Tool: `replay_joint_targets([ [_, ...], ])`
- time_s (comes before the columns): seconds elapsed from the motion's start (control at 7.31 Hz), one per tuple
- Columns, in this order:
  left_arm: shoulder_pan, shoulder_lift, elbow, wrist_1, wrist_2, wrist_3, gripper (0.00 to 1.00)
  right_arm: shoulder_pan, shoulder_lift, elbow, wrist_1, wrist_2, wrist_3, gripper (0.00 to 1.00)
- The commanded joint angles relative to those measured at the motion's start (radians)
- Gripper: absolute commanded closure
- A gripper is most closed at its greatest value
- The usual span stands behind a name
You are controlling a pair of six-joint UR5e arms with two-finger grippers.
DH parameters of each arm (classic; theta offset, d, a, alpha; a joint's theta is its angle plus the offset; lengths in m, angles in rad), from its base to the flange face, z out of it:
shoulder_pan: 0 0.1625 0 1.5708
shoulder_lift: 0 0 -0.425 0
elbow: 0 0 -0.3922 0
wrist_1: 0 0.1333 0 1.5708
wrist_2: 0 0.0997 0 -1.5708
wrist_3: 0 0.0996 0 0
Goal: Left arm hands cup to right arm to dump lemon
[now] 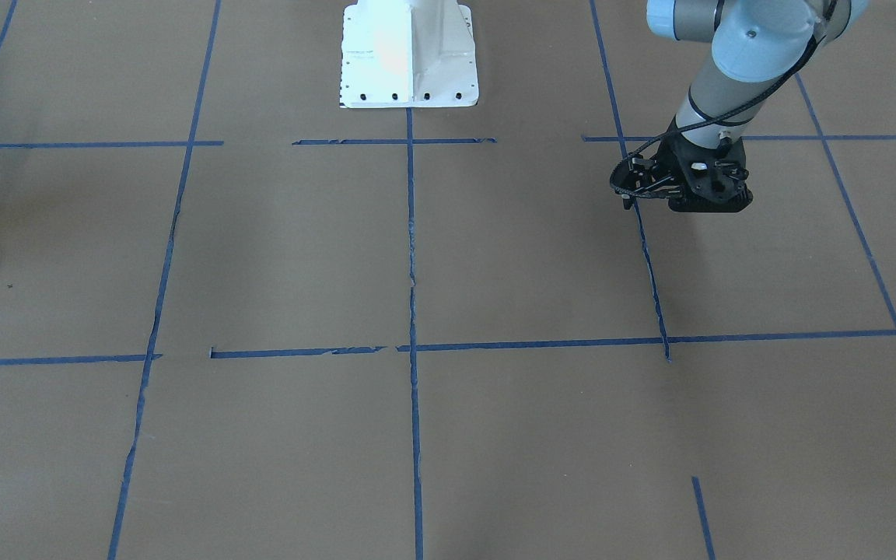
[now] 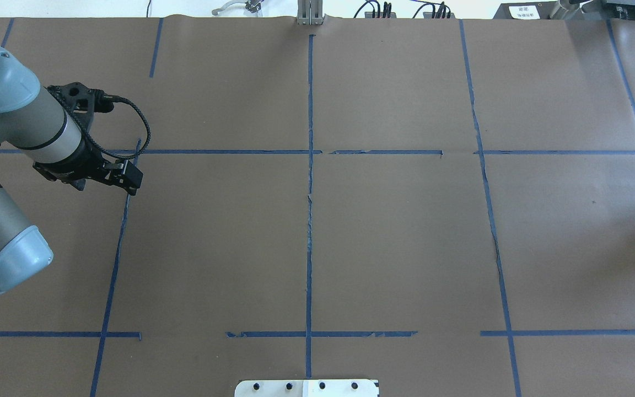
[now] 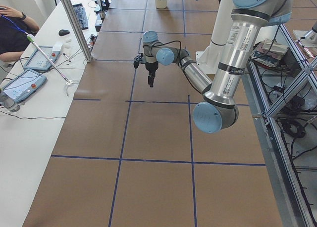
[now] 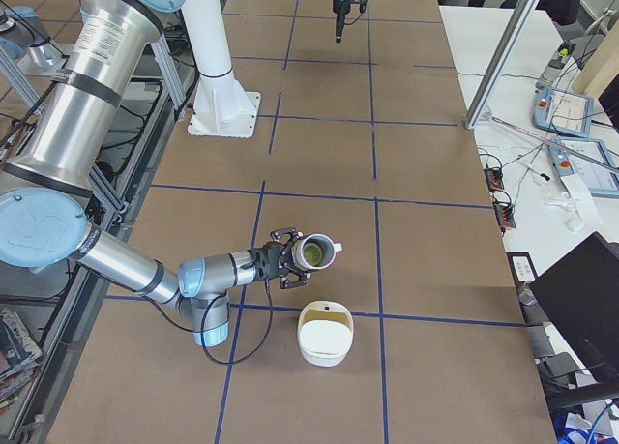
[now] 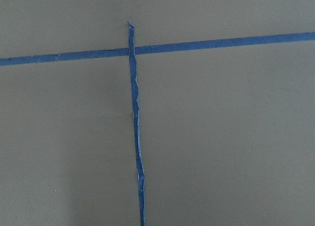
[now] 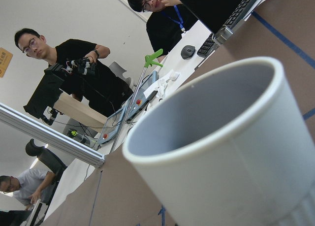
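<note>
The white cup [image 4: 319,252] is roughly upright, a little tilted, in the air at the fingers of my right gripper [image 4: 290,260], mouth mostly up. Something yellow-green shows inside it. The right wrist view is filled by the cup's rim and grey inside [image 6: 221,147]; no fingers show there, so I cannot tell if that gripper is shut. My left gripper [image 1: 625,190] hangs empty and is open above a blue tape line at the table's far left end. It also shows in the overhead view [image 2: 132,181] and the exterior left view [image 3: 150,82].
A white round bowl [image 4: 325,333] stands on the table just below and in front of the tilted cup. The white robot base [image 1: 409,54] is at the table's robot-side edge. Operators sit at a side desk [image 3: 29,64] with tablets and keyboards.
</note>
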Motion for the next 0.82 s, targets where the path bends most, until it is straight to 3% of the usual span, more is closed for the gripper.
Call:
replay_joint_targets([
  [0.0, 0.0, 0.0, -0.002, -0.002, 0.0, -0.002, 0.0, 0.027, 0.021, -0.044, 0.081, -0.001, 0.283, 1.0],
  [0.68, 0.0, 0.0, -0.013, -0.002, 0.002, -0.002, 0.0, 0.151, 0.067, -0.066, 0.119, -0.001, 0.824, 0.99],
])
